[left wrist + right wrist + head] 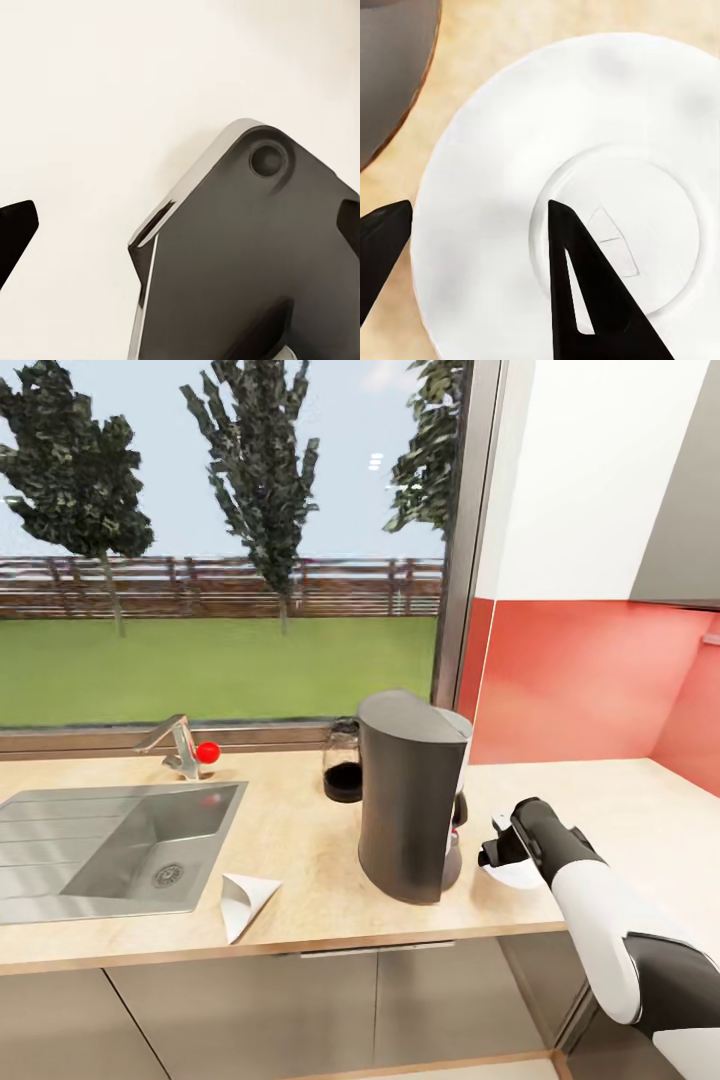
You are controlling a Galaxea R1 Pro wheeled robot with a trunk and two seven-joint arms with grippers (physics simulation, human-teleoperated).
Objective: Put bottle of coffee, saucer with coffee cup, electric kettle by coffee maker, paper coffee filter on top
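coffee maker (410,800) crowding saucer (515,872), bare countertop (610,800) beyond

The right hand (497,849) and its arm cover most of the saucer (517,875). The coffee maker (410,795) hides part of the electric kettle (342,763). In the right wrist view the saucer's rim is cut off by the picture's edge.

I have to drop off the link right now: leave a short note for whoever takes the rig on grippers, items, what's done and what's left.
Right gripper: fingers spread across the rim of the saucer, right of the coffee maker; whether it still grips is unclear.
Left gripper: both dark fingertips show, wide apart, open.
On the kitchen countertop: the coffee maker, the electric kettle behind it on its left, and the paper coffee filter lying near the front edge by the sink.
Done: coffee maker and kettle placed, saucer arriving.
Left: filter onto the coffee maker, cup onto the saucer, bottle of coffee beside the maker.
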